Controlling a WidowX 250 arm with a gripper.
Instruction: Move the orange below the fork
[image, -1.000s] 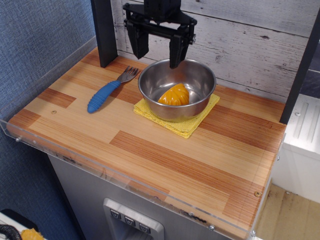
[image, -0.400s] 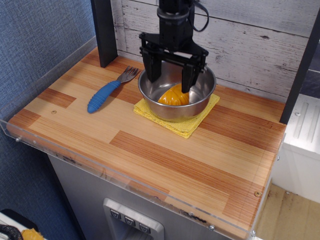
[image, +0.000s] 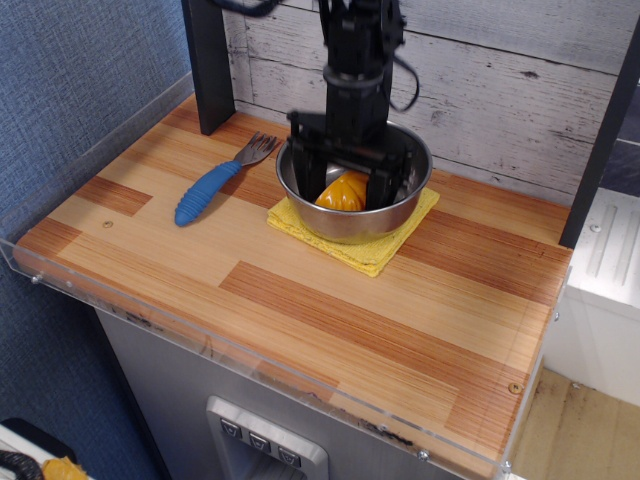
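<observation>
The orange (image: 344, 190), a lobed yellow-orange toy half, lies inside a steel bowl (image: 400, 205) at the back middle of the wooden table. My gripper (image: 346, 186) is open and lowered into the bowl, one black finger on each side of the orange. I cannot tell whether the fingers touch it. The fork (image: 215, 179), with a ribbed blue handle and silver tines, lies on the table to the left of the bowl, tines pointing toward the back.
The bowl stands on a yellow cloth (image: 360, 250). A black post (image: 208, 62) rises at the back left. A clear plastic rim (image: 250, 355) runs along the table's front edge. A plank wall (image: 500, 90) closes the back.
My gripper has come down from above the bowl's rim into the bowl and now straddles the orange. The orange, bowl and fork have not moved.
</observation>
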